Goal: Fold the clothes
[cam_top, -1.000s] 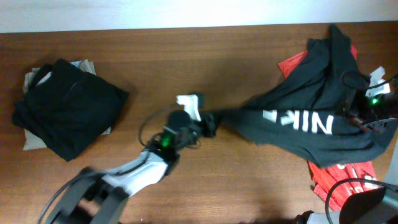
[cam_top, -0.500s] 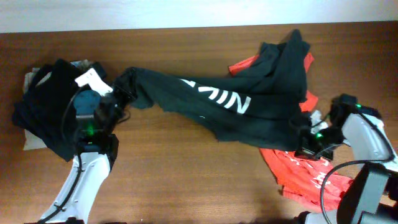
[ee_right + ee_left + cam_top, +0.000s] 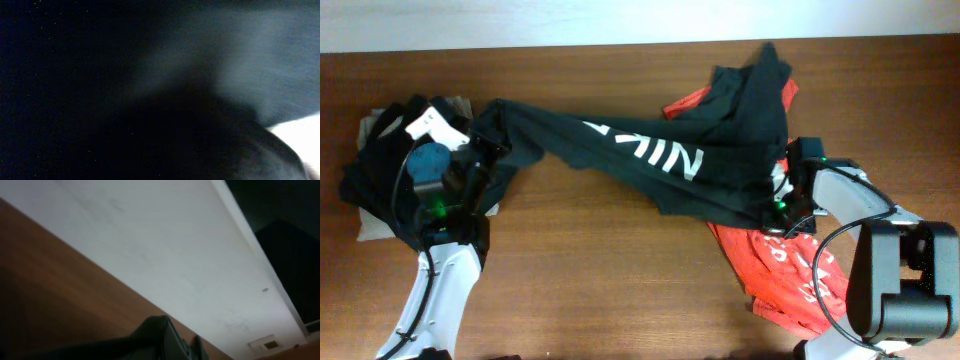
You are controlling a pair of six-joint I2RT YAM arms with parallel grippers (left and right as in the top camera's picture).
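The large black fabric T-shirt with white block lettering point(image 3: 650, 165) lay stretched across the brown wooden table point(image 3: 620, 290) from 9 to 3 o'clock. It overlapped a crumpled red white-printed shirt point(image 3: 785, 275) at 4 o'clock. The left gripper point(image 3: 488, 150) pinched its bunched 9 o'clock end, beside a folded dark garment pile point(image 3: 375, 190). The right gripper point(image 3: 778, 208) sat at the 3 o'clock hem — fingers hidden, grip impossible to tell.

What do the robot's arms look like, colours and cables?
Both are white links with black joints, thin black cables and a small green light. The left arm has a teal round cap; the right arm has a boxy black base.
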